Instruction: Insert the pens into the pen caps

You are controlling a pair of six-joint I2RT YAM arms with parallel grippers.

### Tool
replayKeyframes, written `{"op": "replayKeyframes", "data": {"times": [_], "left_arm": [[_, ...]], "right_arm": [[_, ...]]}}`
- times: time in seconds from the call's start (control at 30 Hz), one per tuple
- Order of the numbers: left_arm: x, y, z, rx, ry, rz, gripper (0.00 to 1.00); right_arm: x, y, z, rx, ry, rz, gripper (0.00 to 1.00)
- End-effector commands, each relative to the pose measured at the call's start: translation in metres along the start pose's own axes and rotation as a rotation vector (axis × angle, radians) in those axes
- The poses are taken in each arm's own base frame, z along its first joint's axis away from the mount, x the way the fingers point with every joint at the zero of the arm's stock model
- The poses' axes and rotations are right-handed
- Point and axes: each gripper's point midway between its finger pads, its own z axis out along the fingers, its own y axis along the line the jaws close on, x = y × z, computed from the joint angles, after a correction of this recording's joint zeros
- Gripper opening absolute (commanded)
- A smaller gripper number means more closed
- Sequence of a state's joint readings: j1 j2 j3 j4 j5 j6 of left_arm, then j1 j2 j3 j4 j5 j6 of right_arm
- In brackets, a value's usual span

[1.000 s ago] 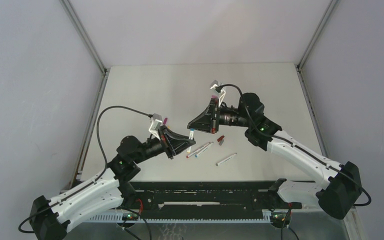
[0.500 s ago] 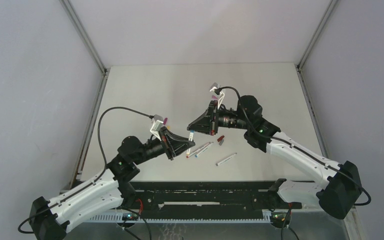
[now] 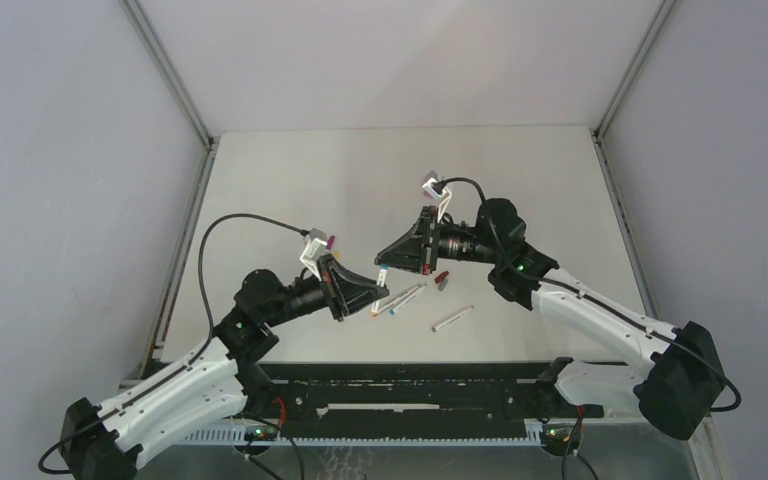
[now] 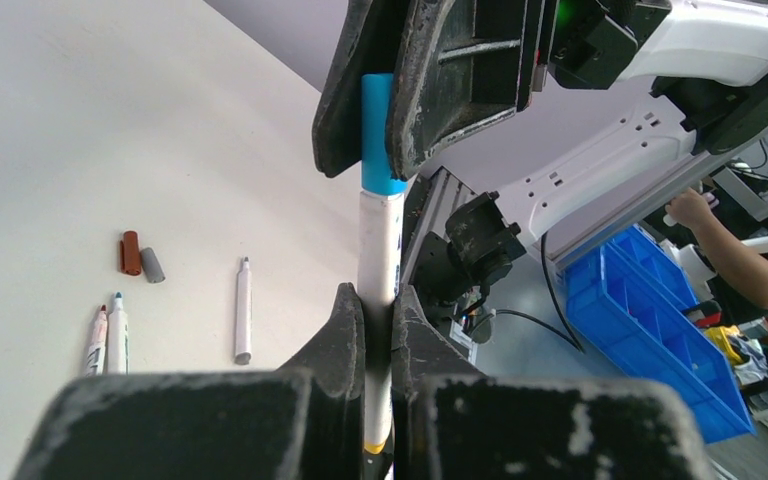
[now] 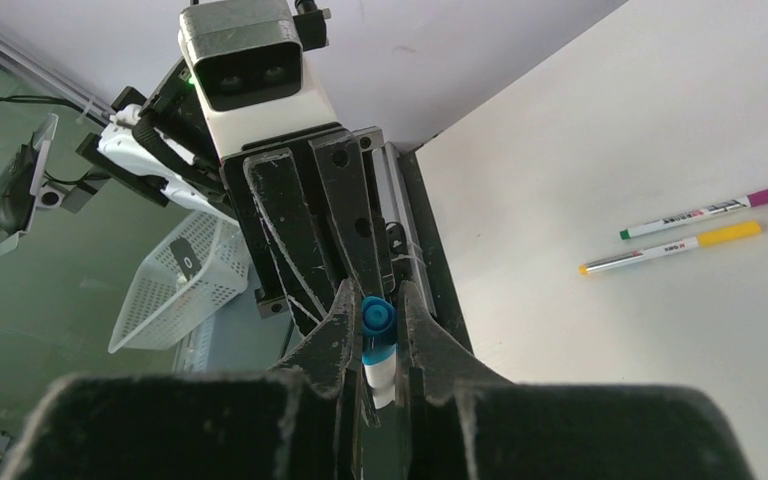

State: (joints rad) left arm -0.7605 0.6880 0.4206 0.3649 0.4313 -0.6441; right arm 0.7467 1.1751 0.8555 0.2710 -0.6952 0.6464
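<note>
Your right claw (image 3: 381, 266) has edged toward your left claw (image 4: 378, 302), so the cap (image 4: 377, 135) it pinches now sits on the pen (image 4: 379, 245) the left clamps, between both claws, nearly fully seated.

held pen (image 4: 380, 250) bridges left gripper (image 4: 378, 315) and right gripper (image 5: 375, 315), cap (image 4: 378, 130) at right gripper's end. pen pair (image 3: 400, 298) on table (image 3: 290, 180) just right, loose caps (image 3: 441, 279) behind-right of those, lone pen (image 3: 452, 318) nearer, front-right.

- We see a pale table (image 3: 360, 180).
- Two uncapped pens (image 3: 400, 298) lie side by side.
- At their two o'clock: dark red cap (image 4: 130, 253) beside grey cap (image 4: 152, 265).
- At four o'clock: lone white pen (image 3: 452, 318).
</note>
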Motion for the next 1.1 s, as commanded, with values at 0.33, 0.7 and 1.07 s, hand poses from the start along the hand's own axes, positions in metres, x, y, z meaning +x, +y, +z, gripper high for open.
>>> {"op": "replayKeyframes", "data": {"times": [0.33, 0.7, 1.07], "left_arm": [[-0.124, -0.019, -0.015, 0.007, -0.492, 0.107, 0.00], [-0.143, -0.017, -0.015, -0.004, -0.545, 0.114, 0.00], [-0.155, -0.016, -0.016, -0.003, -0.571, 0.123, 0.00]], "right_arm": [[0.108, 0.034, -0.025, -0.143, 0.424, 0.255, 0.00], [0.132, 0.032, -0.032, -0.124, 0.471, 0.320, 0.00], [0.142, 0.039, -0.033, -0.153, 0.494, 0.343, 0.00]]}}
